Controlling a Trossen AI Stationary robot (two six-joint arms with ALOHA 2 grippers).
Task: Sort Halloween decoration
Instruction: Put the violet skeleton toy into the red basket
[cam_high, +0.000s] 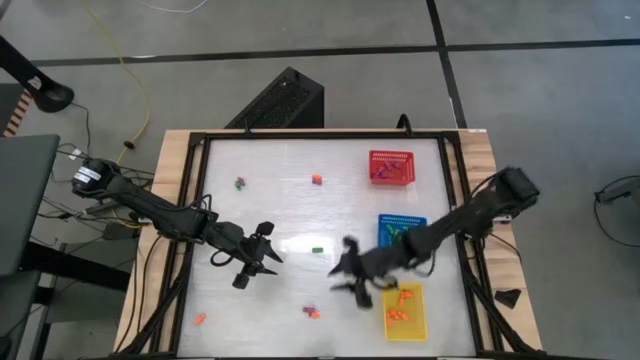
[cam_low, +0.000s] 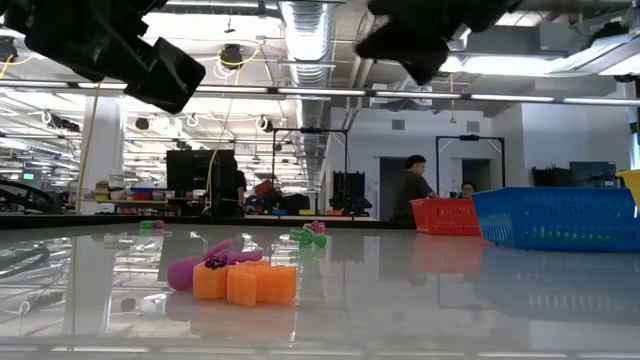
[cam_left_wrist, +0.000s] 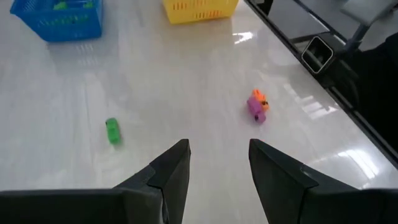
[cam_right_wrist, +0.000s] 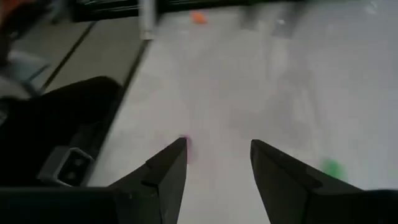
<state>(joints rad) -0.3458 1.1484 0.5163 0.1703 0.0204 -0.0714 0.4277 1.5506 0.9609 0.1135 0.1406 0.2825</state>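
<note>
White and glossy, the bench (cam_high: 300, 200) filled the overhead view inside a dark frame, with two dark arms reaching in from either side.

Nearest the front edge, an orange trinket (cam_high: 200, 319) lay at the left, and a purple and orange cluster (cam_high: 311, 312) lay near the middle; the low view showed that cluster (cam_low: 235, 279) close up, orange blocks touching a pink-purple piece. At the front right stood a yellow basket (cam_high: 421, 324) holding orange pieces.

Above the middle of the bench hung both hands, neither touching it. The left hand (cam_high: 262, 256) was left of centre, its two fingers (cam_left_wrist: 168, 180) spread apart with nothing between them; its wrist view looked past them to a green trinket (cam_left_wrist: 112, 131) and the purple and orange cluster (cam_left_wrist: 257, 105) lying well apart on the bare surface. The right hand (cam_high: 352, 280) was right of centre, just beside the yellow basket, its fingers (cam_right_wrist: 165, 174) also spread and empty. A green trinket (cam_high: 317, 248) lay between the two hands.

Farther back on the right stood a blue basket (cam_high: 417, 222) with green pieces inside, and beyond it a red basket (cam_high: 391, 167) holding purple ones. At the far side lay a green and purple trinket (cam_high: 240, 183) and an orange and pink one (cam_high: 317, 180).

In the low view, a person (cam_low: 413, 188) showed in the room behind the bench.
</note>
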